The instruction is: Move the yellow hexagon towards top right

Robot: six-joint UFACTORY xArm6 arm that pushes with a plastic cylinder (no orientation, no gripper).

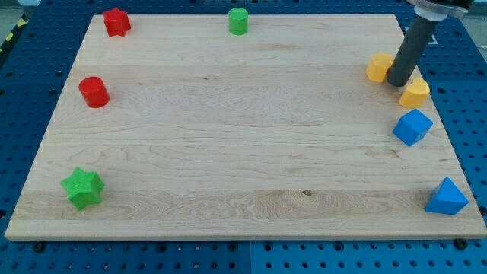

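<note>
The yellow hexagon (378,67) lies near the board's right edge, in the upper part of the view. My tip (398,82) stands right beside it, at its lower right, touching or nearly touching it. A second yellow block, heart-like in shape (415,92), lies just to the right of my tip and slightly below it. The dark rod rises from the tip toward the view's top right corner.
A blue cube (412,126) and a blue triangle (446,198) sit along the right edge. A green cylinder (238,20) and a red star (116,21) are at the top. A red cylinder (94,91) and a green star (83,188) are at the left of the wooden board (228,137).
</note>
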